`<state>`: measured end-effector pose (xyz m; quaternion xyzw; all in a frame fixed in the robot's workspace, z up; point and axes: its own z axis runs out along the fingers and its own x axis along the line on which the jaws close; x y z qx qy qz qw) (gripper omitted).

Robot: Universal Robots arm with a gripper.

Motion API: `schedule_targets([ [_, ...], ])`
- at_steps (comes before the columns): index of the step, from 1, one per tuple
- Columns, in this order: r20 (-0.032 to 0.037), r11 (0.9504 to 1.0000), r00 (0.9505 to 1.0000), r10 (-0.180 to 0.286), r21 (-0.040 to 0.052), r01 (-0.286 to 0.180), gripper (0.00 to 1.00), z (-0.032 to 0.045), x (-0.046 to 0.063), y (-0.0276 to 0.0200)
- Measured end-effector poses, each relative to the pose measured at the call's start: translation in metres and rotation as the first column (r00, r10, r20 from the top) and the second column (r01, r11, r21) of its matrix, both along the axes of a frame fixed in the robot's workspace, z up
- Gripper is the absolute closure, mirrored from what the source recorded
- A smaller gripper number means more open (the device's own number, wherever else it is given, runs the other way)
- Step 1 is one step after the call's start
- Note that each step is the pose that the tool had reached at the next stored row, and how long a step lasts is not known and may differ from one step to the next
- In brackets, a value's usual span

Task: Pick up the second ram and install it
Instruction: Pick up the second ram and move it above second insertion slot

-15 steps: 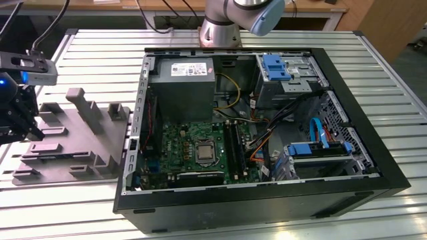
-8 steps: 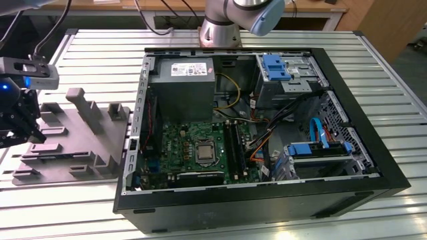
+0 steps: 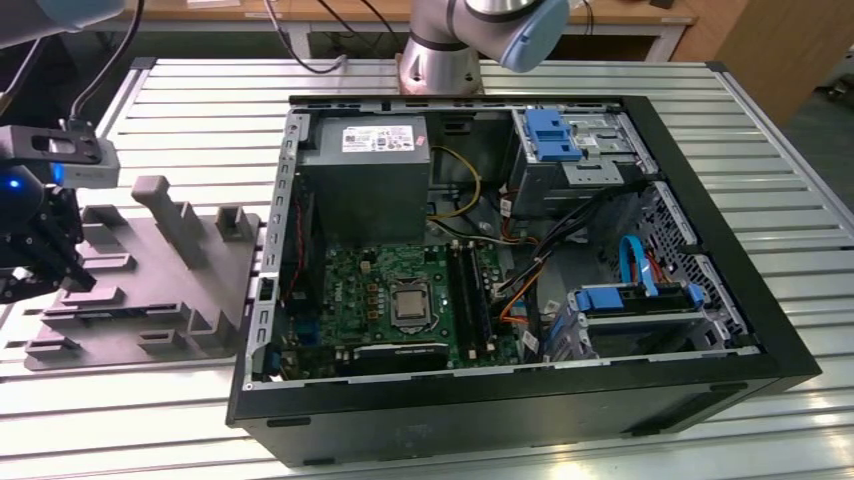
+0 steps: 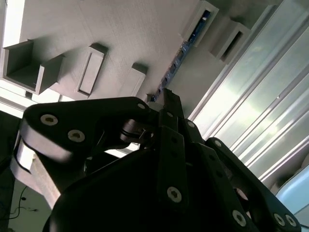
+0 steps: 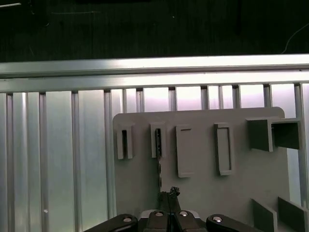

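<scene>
The second ram point(image 5: 159, 169) is a thin dark board standing on edge in a slot of the grey tray point(image 5: 203, 193). In the second wrist view the second ram point(image 4: 178, 60) runs from a tray bracket toward my fingertips. My gripper point(image 5: 170, 192) is shut, its tips point(image 4: 166, 94) just beside the ram's near end. The ram still rests in its slot, and I cannot tell whether the tips touch it. In the exterior view my gripper point(image 3: 70, 278) hangs low over the tray point(image 3: 147, 300) at the far left.
An open black computer case point(image 3: 534, 410) lies on the slatted metal table point(image 3: 747, 120) to the tray's right in the exterior view. It holds a green motherboard point(image 3: 380, 290), long memory slots point(image 3: 467, 290) and a grey power-supply box point(image 3: 363, 170). Upright posts point(image 3: 167, 215) rise from the tray.
</scene>
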<state>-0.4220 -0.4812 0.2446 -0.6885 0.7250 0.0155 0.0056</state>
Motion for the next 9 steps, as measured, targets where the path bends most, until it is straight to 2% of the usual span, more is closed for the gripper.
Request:
schedule_targets([
  [9, 0.0004, 1.0000, 1.0000, 0.004, -0.0002, -0.004, 0.90, -0.0145, -0.003, -0.0010],
])
